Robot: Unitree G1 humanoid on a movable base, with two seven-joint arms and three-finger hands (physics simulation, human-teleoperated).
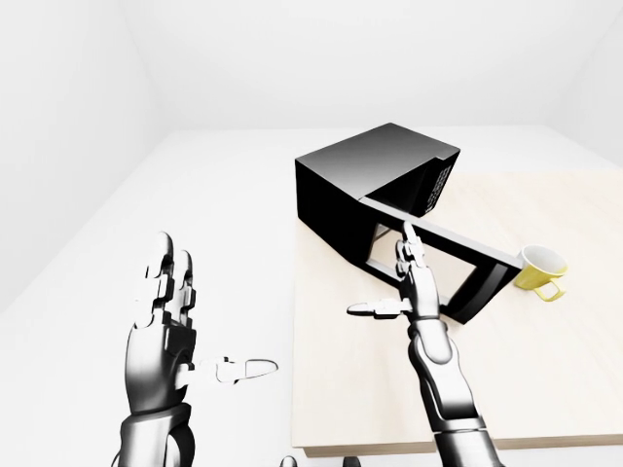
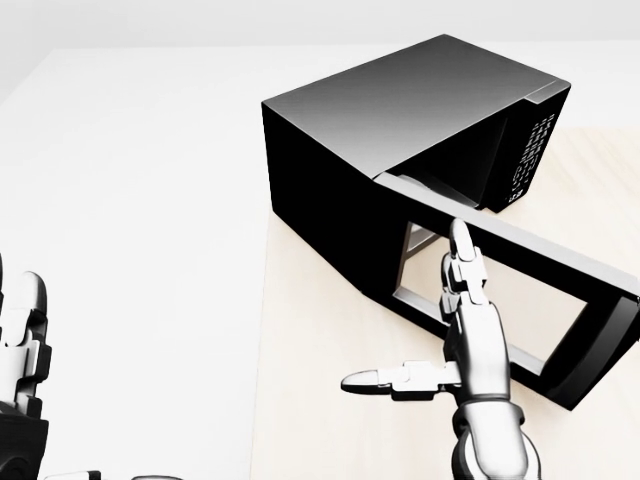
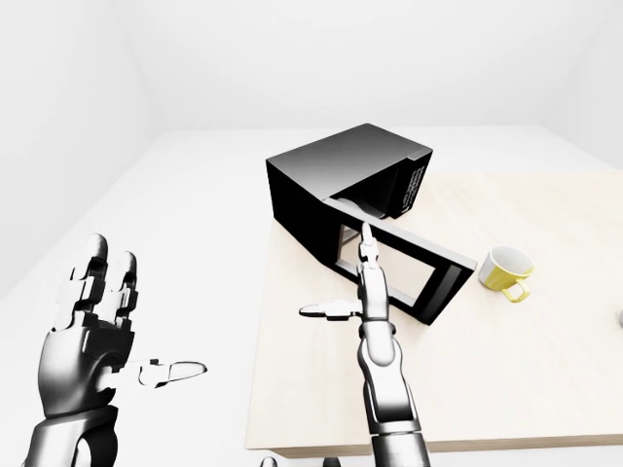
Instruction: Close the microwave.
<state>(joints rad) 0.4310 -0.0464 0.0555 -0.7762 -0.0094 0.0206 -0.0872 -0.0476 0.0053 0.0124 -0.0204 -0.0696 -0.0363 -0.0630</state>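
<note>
I am holding my right hand [image 2: 455,330] open, fingers extended, overlapping the microwave door [image 2: 520,290], which is standing ajar on the surface [image 1: 389,389]. Door appearing rigid, hinged, light; I am judging a flat push at its free edge sufficient. Left hand [image 1: 165,302] is idling open.

A black microwave [image 2: 400,130] with a smooth, faintly glossy top sits on a pale, matt wood-grain table [image 1: 545,389]. Nearby is a glossy yellow mug [image 1: 541,269]. The robot's 2 hands, left [image 1: 165,311] and right [image 2: 465,350], look like shiny silver-and-black metal.
</note>
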